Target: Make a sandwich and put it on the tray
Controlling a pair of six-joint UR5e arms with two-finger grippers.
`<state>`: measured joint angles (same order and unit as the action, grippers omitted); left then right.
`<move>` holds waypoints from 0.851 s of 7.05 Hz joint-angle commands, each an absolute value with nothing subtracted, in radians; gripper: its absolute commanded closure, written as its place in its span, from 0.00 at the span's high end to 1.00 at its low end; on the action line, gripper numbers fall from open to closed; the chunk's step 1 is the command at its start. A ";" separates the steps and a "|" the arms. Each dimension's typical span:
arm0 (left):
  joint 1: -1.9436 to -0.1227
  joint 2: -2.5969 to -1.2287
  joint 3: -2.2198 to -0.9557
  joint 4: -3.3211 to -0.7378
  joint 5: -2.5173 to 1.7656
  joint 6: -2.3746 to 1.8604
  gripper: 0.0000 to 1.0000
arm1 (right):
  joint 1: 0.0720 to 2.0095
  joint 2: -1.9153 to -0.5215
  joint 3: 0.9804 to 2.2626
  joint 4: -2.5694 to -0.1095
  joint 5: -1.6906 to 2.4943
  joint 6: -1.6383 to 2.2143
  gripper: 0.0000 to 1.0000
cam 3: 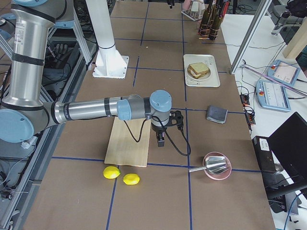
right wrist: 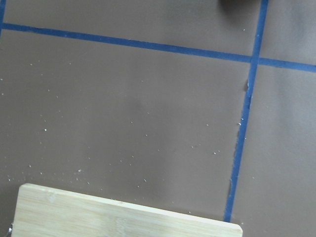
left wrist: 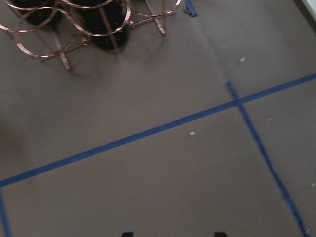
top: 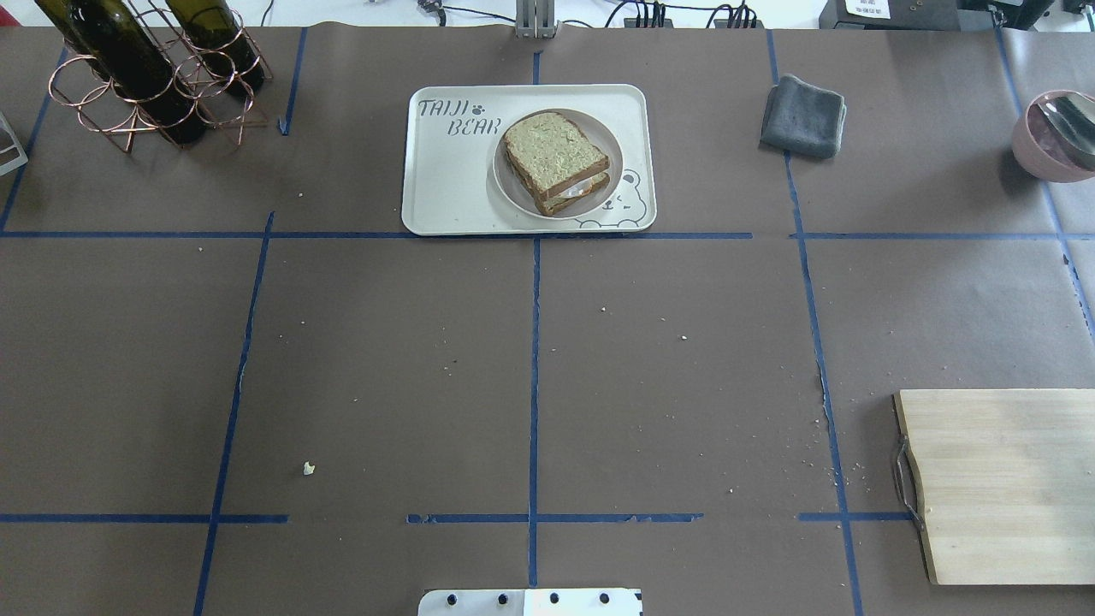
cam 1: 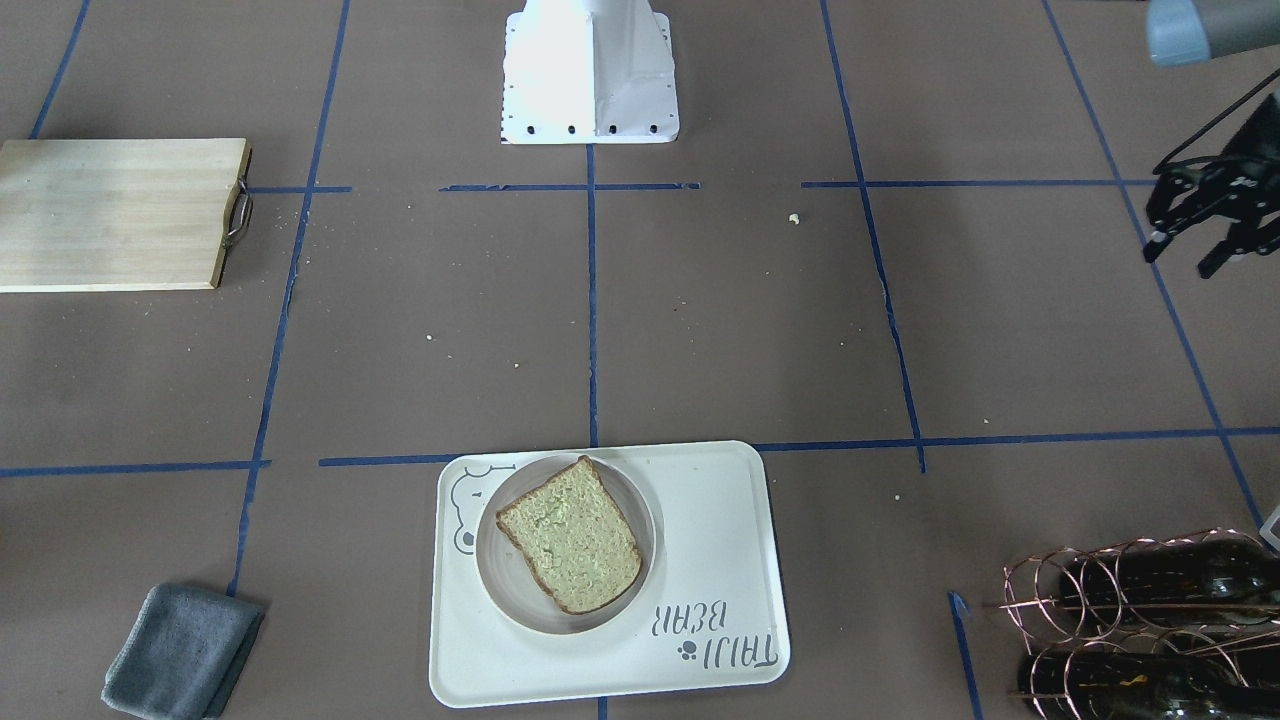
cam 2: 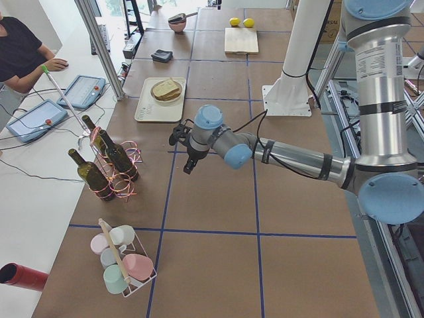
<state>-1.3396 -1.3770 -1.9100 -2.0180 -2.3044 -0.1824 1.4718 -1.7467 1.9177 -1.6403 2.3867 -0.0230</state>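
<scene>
The sandwich point(top: 556, 162), two slices of tan bread with dark crust, lies on a small round grey plate point(top: 506, 177) on the cream tray point(top: 445, 188) at the far middle of the table. A bit of white egg point(top: 587, 186) shows between the slices. The front-facing view shows the sandwich point(cam 1: 570, 535) on the tray point(cam 1: 720, 540). My left gripper point(cam 1: 1185, 255) is open and empty, above bare table far from the tray. Its fingertips point(left wrist: 127, 234) show apart in the left wrist view. My right gripper point(cam 3: 160, 139) hangs by the cutting board; it is open.
A wooden cutting board point(top: 1001, 483) lies near the robot's right. A grey cloth point(top: 804, 115) lies right of the tray. A copper rack of wine bottles point(top: 145, 73) stands far left. A pink bowl point(top: 1056, 137) sits far right. Two lemons point(cam 3: 111, 172) lie beyond the board.
</scene>
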 commanded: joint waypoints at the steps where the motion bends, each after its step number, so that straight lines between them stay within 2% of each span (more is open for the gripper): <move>1: -1.559 -1.350 -1.905 -1.762 -2.430 0.030 0.63 | 1.493 -1.707 1.921 -1.726 2.382 -0.060 1.00; 3: -1.578 -1.344 -1.901 -1.653 -2.428 0.156 0.62 | 1.491 -1.706 1.916 -1.724 2.390 -0.049 1.00; 5: -1.612 -1.397 -1.928 -1.490 -2.421 0.169 0.62 | 1.477 -1.709 1.908 -1.723 2.396 -0.034 1.00; 6: -1.615 -1.393 -1.921 -1.470 -2.421 0.169 0.65 | 1.461 -1.707 1.908 -1.717 2.395 -0.009 1.00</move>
